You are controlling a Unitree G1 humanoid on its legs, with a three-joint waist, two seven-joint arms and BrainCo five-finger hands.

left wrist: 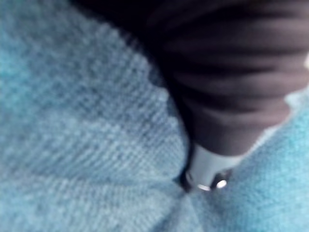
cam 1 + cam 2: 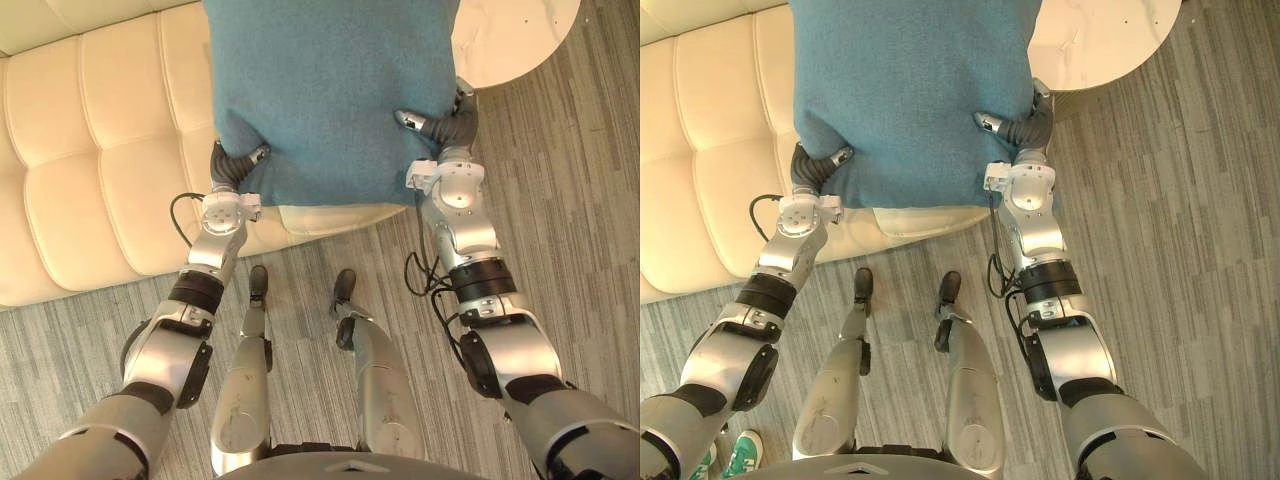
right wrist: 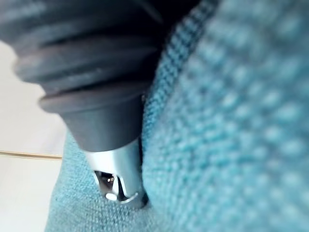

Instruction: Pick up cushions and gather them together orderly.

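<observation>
A large teal cushion (image 2: 330, 90) is held up in front of me, over the front edge of the cream sofa (image 2: 90, 150). My left hand (image 2: 232, 168) grips its lower left corner and my right hand (image 2: 450, 122) its lower right edge. Each thumb lies pressed over the near face of the fabric, while the fingers are hidden behind the cushion. In the left wrist view the thumb (image 1: 207, 169) digs into the teal weave (image 1: 72, 145). The right wrist view shows the other thumb (image 3: 118, 179) pinching the cushion (image 3: 231, 121) the same way.
The tufted sofa fills the left and back. A round white table (image 2: 510, 35) stands at the back right, close to the cushion's right side. Grey plank floor (image 2: 570, 200) lies to the right. A person's green and white shoe (image 2: 735, 455) shows at the lower left.
</observation>
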